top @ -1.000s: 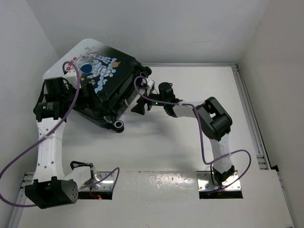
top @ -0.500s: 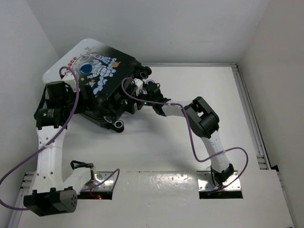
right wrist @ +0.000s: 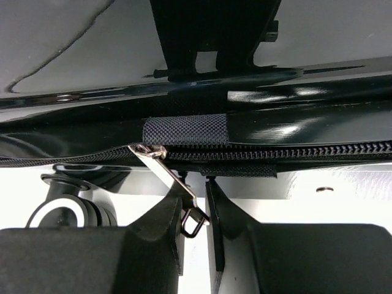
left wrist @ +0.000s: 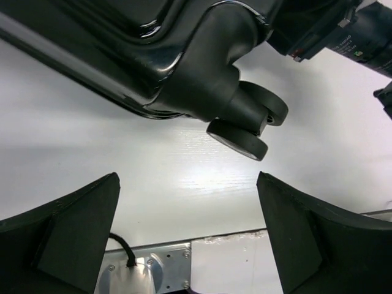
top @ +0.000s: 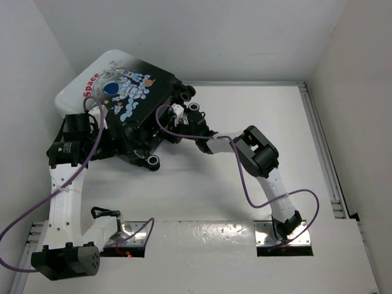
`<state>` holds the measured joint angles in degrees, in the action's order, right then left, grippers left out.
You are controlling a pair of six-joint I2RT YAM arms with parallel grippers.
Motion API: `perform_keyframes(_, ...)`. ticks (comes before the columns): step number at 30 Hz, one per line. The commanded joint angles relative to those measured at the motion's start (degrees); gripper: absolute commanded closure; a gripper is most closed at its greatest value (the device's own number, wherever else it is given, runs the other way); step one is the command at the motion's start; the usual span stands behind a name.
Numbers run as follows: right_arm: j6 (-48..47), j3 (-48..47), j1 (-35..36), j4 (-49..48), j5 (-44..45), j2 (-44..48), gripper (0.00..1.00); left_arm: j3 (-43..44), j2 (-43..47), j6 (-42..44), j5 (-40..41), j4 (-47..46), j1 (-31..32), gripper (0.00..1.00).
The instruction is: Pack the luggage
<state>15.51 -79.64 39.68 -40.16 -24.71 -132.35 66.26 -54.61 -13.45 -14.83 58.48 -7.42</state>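
The luggage (top: 131,92) lies at the back left of the table, a white-to-black shell with an astronaut and "Space" print facing up. Its black casters (top: 150,160) point toward the arms. My right gripper (right wrist: 195,214) is at the suitcase's near side edge, its jaws drawn narrow on the silver zipper pull (right wrist: 171,177), which hangs from the zipper (right wrist: 275,151). In the top view the right gripper (top: 168,127) presses against the shell. My left gripper (left wrist: 187,233) stands wide open and holds nothing. It sits beside the suitcase's left side, below the shell (left wrist: 122,49), with a caster (left wrist: 248,125) ahead.
White walls close in on the left, the back and the right. A metal rail (top: 321,147) runs along the table's right edge. Purple cables (top: 257,190) loop from both arms. The arm base plates (top: 282,236) sit at the near edge.
My right arm has reached left to the suitcase's edge, and its jaws have narrowed onto the zipper pull. The left gripper has drawn back slightly off the lid, uncovering the "Space" print.
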Motion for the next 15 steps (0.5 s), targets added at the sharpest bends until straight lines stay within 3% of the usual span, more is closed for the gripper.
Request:
perform_keyframes(1,-0.3,-3.5,1.3,-9.1,-0.8,0.1,1.00,0.2,1.6,-2.9,-1.9,1.1,-2.6,0.00)
perform_keyframes(6,-4.1,-4.5,4.1,-9.8,-1.0,0.5,1.00,0.2,3.0,-3.4,-6.9,2.4,-3.1,0.00)
perform_keyframes(15,-7.6,-3.2,9.0,-8.7,-1.0,2.8,1.00,-1.9,4.1,-4.1,-3.5,3.6,-3.1,0.00)
